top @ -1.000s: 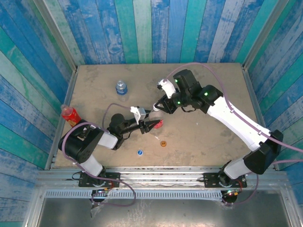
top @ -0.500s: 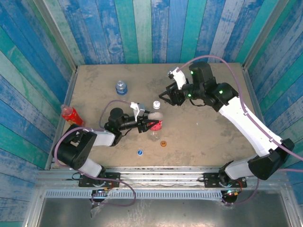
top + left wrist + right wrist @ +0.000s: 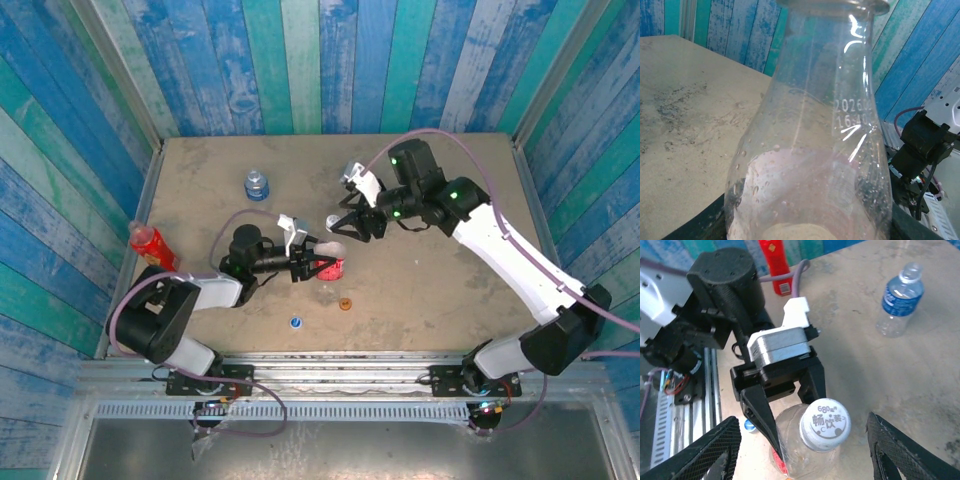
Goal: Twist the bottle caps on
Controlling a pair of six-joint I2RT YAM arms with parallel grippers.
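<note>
Right wrist view looks down on the small white round plastic screw cap [image 3: 825, 424], seated on the neck of the clear plastic bottle with a red label [image 3: 797, 460]. The left gripper [image 3: 318, 266] is clamped on that bottle's body. The right gripper [image 3: 350, 228] hovers over the cap, its fingers [image 3: 715, 452] spread either side and touching nothing. The step in hand looks like tightening this cap; next, those fingers must close on it and twist while the left holds firm. A tiny blue cap [image 3: 296, 322] and an orange cap [image 3: 345, 303] lie near that bottle, toward the arm bases.
</note>
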